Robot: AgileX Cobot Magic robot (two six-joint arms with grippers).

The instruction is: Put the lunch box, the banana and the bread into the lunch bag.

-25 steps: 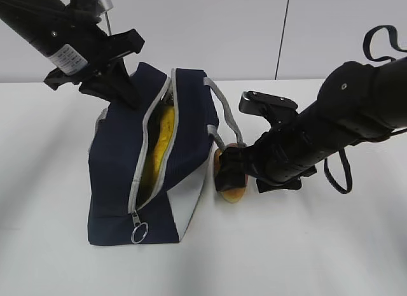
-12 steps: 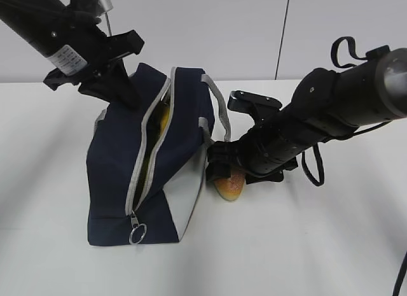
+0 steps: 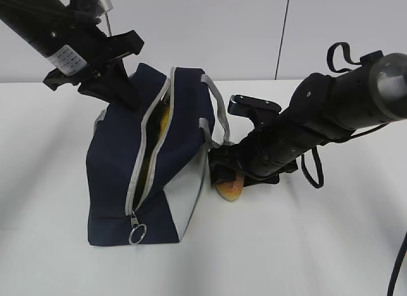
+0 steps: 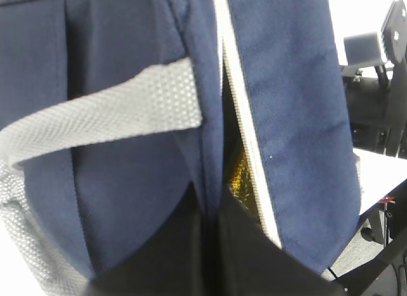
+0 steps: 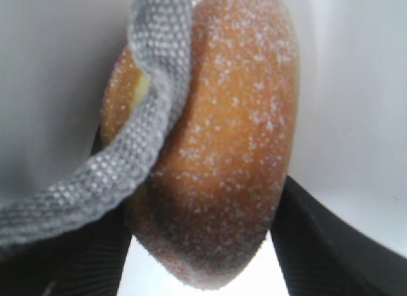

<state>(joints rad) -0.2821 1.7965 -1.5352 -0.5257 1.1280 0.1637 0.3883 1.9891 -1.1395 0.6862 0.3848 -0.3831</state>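
The navy lunch bag (image 3: 114, 156) stands on the table with its zipper open. My left gripper (image 3: 124, 95) is shut on the bag's top edge beside the opening (image 4: 210, 213). Yellow of the banana (image 3: 163, 121) shows inside the slit. The lunch box is hidden. The golden-brown bread (image 3: 230, 188) lies on the table against the bag's white side panel. My right gripper (image 3: 226, 172) has a finger pressed on each side of the bread (image 5: 222, 149). A grey handle strap (image 5: 146, 118) drapes across the bread's left side.
The bag's metal ring pull (image 3: 138, 233) hangs at the lower end of the zipper. White tabletop lies in front of and to the right of the bag. A black cable loops off the right arm (image 3: 346, 105).
The right arm has moved left and lower, bringing its jaws round the bread beside the bag, and the jaws have narrowed. The bag's slit looks narrower. The left arm holds still.
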